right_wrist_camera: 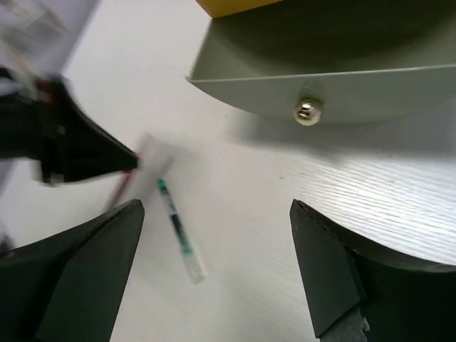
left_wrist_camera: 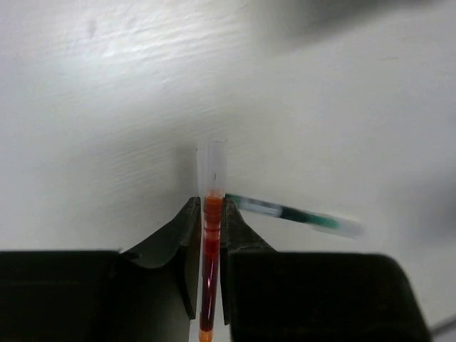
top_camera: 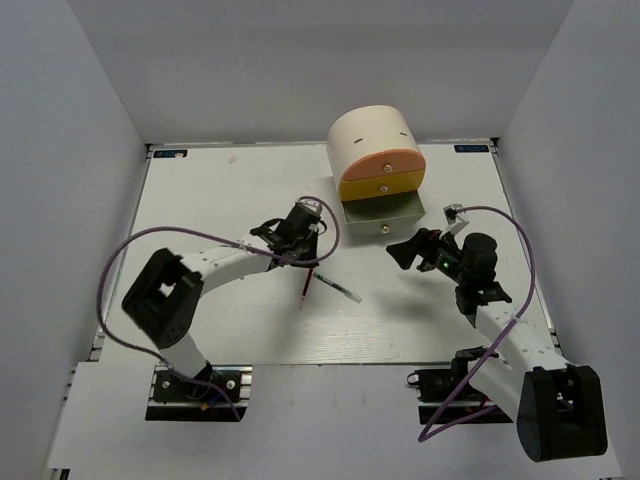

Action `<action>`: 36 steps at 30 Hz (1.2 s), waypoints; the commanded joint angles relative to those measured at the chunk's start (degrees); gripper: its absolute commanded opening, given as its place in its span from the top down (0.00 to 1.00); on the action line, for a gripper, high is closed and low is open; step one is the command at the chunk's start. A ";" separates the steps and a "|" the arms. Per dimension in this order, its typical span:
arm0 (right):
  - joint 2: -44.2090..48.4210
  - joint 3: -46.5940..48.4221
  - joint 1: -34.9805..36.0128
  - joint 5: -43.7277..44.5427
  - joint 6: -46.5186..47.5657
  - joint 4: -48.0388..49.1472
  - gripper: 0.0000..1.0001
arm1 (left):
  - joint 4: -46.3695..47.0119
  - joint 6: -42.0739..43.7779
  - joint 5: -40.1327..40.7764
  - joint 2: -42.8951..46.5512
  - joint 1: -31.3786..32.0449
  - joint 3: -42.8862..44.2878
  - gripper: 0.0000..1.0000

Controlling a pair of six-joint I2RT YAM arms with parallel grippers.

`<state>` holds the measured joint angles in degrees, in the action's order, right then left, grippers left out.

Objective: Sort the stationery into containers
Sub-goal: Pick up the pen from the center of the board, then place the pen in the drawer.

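Note:
My left gripper (top_camera: 304,248) is shut on the thin red pen (top_camera: 308,278), which hangs below it over the table; the left wrist view shows the pen (left_wrist_camera: 210,249) clamped between the jaws (left_wrist_camera: 211,205). The clear pen with dark tips (top_camera: 338,289) lies flat on the table just right of it and also shows in both wrist views (left_wrist_camera: 296,214) (right_wrist_camera: 177,228). The cream organiser (top_camera: 372,128) stands at the back, with its orange (top_camera: 380,162) and yellow (top_camera: 380,185) drawers closed and its pale green drawer (top_camera: 383,212) pulled out. My right gripper (top_camera: 410,248) is open and empty in front of that drawer (right_wrist_camera: 328,85). The eraser and highlighters are out of view.
The green drawer's round knob (right_wrist_camera: 308,110) sits just beyond my right gripper (right_wrist_camera: 216,208). My left gripper (right_wrist_camera: 68,146) shows at the left of the right wrist view. Grey walls enclose the white table (top_camera: 200,200) on three sides.

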<state>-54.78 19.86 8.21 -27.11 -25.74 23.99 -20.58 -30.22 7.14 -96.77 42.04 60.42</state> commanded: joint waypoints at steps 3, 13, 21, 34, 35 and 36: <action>-0.32 6.68 -0.65 1.54 17.71 -8.35 0.64 | 15.12 16.75 -15.19 10.64 1.20 3.29 1.00; 2.40 6.95 -1.18 -0.84 22.75 -7.29 1.00 | 14.60 36.80 -25.15 -3.23 1.20 24.90 0.99; 5.39 5.81 -1.70 -0.22 23.72 -7.47 1.00 | 26.09 43.75 -27.70 -9.39 1.20 25.98 0.96; 6.62 4.05 -2.23 -1.71 23.72 -7.20 1.00 | 30.68 44.98 -27.01 -14.06 1.20 29.40 0.92; 6.71 4.14 -2.14 -1.80 23.72 -6.85 1.00 | 31.21 44.98 -26.48 -15.54 1.20 29.40 0.90; 6.53 4.05 -2.06 -1.72 23.54 -6.85 1.00 | 31.21 45.50 -25.78 -16.16 1.20 30.01 0.89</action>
<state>-49.06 24.18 6.37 -27.79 -2.59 15.97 8.56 13.78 -18.92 -111.85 43.13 88.14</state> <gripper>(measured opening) 0.008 0.221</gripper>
